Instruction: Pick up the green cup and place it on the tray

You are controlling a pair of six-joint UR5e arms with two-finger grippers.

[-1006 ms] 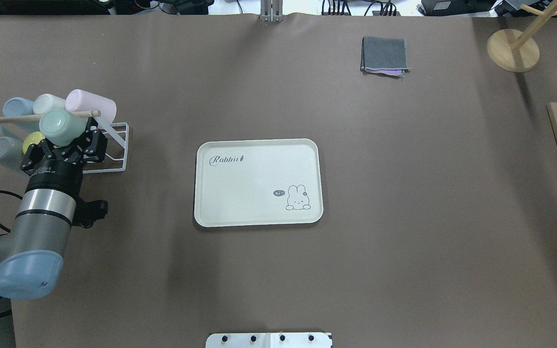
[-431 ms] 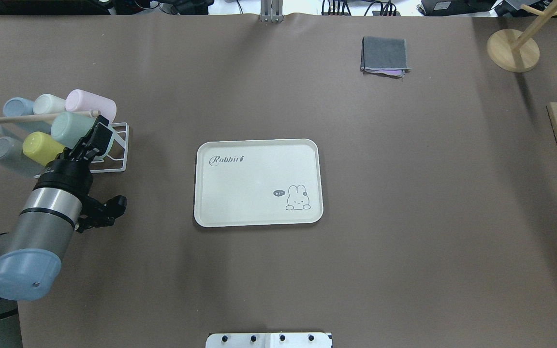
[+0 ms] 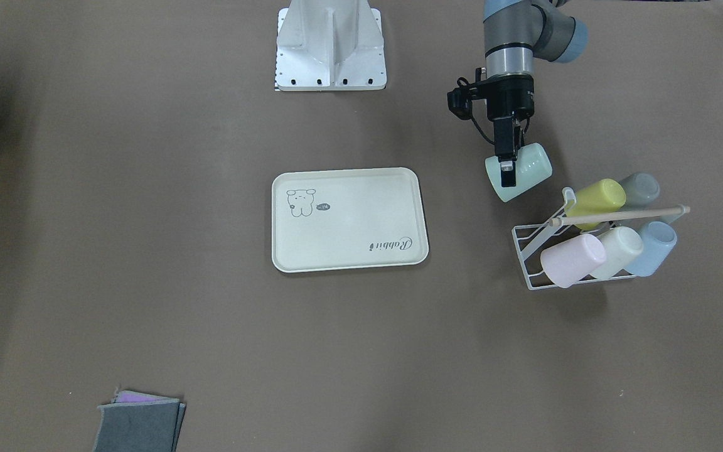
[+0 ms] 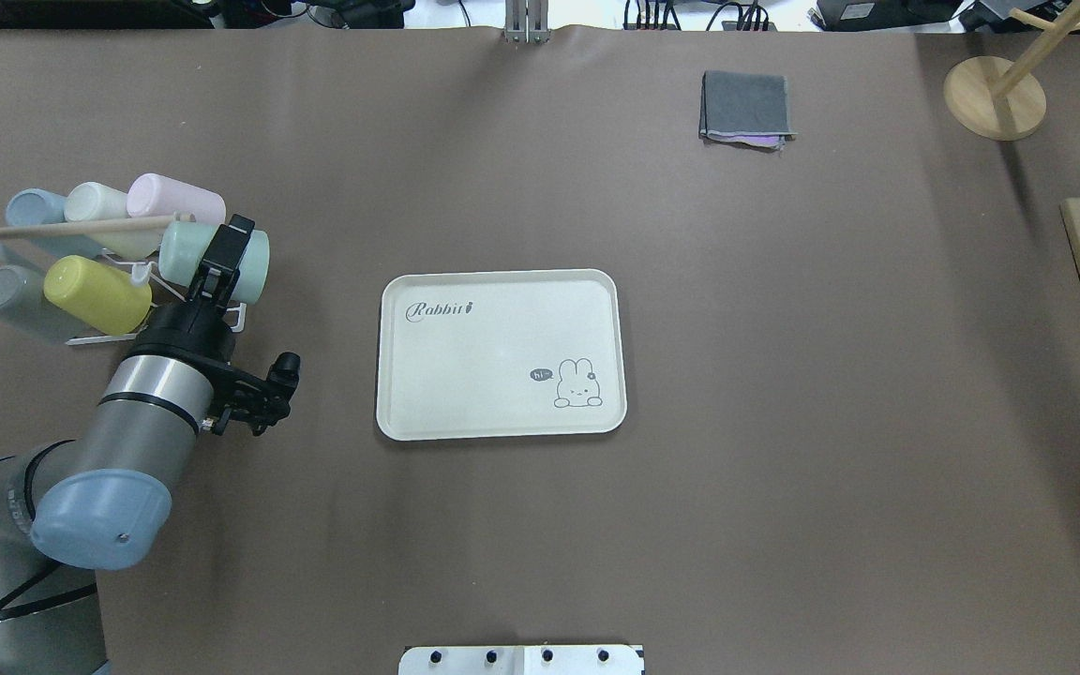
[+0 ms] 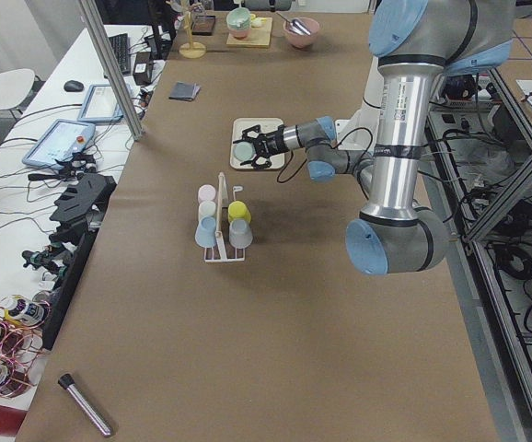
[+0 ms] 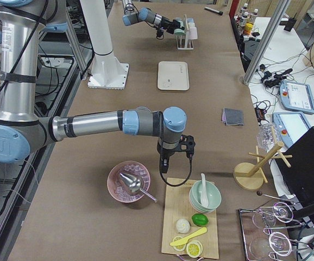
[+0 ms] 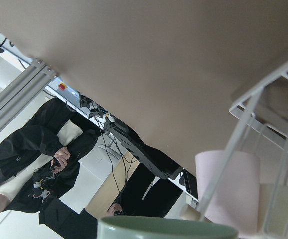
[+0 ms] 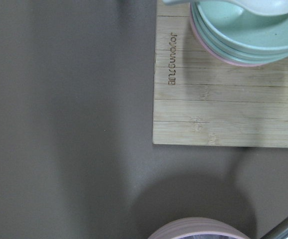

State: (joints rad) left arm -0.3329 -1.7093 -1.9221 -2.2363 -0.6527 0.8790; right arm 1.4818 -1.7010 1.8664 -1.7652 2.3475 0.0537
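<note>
Left gripper [image 4: 226,253] clamps the green cup [image 4: 182,258], tipped sideways, near the wire rack [image 3: 520,258], apart from the tray [image 4: 502,275].

Left tool [image 4: 229,249] clamps the green cup [image 4: 179,255], wrist stretched forward.

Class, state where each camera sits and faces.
Front-facing: across table, facing robot; left gripper holds green cup.
Overhead: behind robot, looking down; left arm.
Exterior left: table's left end; left arm near.
Exterior right: opposite end; right arm near.
Left wrist: cup rim, rack; no fingers.
Right wrist: down on wooden board; no fingers.
Front-facing and overhead share the tray.
</note>
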